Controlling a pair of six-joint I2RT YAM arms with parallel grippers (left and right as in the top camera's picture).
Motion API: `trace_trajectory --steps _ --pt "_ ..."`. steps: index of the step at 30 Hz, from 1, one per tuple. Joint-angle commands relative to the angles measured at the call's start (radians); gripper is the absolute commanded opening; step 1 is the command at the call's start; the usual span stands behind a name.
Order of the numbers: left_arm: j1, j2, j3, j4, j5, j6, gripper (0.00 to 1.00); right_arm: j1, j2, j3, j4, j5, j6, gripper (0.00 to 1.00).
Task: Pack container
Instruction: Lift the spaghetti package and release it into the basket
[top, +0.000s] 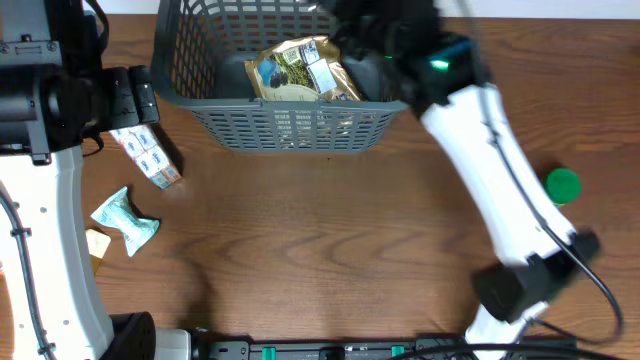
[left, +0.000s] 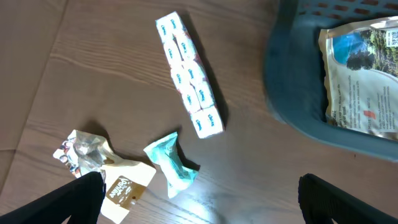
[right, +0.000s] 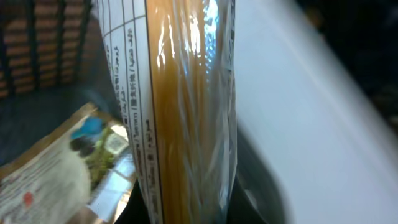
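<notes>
Reaching right pincer (top: 368, 42) over container (top: 290, 128), grasping spaghetti pack (right: 186, 112) | left pincer (left: 208, 200) spread, hovering

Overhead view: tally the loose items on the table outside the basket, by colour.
White and blue: 1, multipack strip
Teal: 1, wrapped packet
Tan: 1, crumpled packet
Green: 1, round object
Total: 4

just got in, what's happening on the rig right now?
Packing is under way. The right pincer is down in the container, apparently holding a spaghetti pack over a foil pouch already lying inside. The left pincer hovers open above the table, over a tissue strip, a teal wrapper and a crumpled packet, touching none. A green round item sits apart near the right arm.
</notes>
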Motion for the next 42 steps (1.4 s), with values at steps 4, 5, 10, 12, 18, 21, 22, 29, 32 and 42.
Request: trace_trajectory --steps 4,5,10,12,18,21,22,29,32,42 --pt "0.004 0.002 -0.004 -0.003 -0.004 0.006 0.99 0.017 0.097 0.066 -0.060 -0.017 -0.010 0.01" --pt "0.004 0.002 -0.004 -0.003 -0.004 0.006 0.99 0.014 0.114 0.066 -0.096 -0.037 -0.022 0.01" --pt "0.004 0.002 -0.004 -0.003 -0.004 0.006 0.99 -0.002 0.168 0.066 -0.212 -0.062 -0.047 0.01" --pt "0.004 0.002 -0.004 -0.003 -0.004 0.006 0.99 -0.005 0.181 0.066 -0.241 -0.062 -0.047 0.01" --pt "0.004 0.002 -0.004 -0.003 -0.004 0.006 0.99 -0.005 0.192 0.066 -0.273 -0.060 -0.045 0.35" --pt "0.004 0.002 -0.004 -0.003 -0.004 0.006 0.99 0.000 0.183 0.066 -0.273 -0.060 -0.045 0.86" --pt "0.004 0.002 -0.004 -0.003 -0.004 0.006 0.99 0.002 0.179 0.066 -0.273 -0.060 -0.045 0.87" --pt "0.004 0.002 -0.004 -0.003 -0.004 0.006 0.99 0.017 0.099 0.096 -0.228 -0.053 0.006 0.74" --pt "0.004 0.002 -0.004 -0.002 -0.004 0.006 0.99 0.005 0.034 0.146 -0.186 -0.052 0.119 0.75" --pt "0.004 0.002 -0.004 -0.003 0.000 0.006 0.98 -0.328 -0.155 0.295 -0.518 0.304 0.874 0.88"
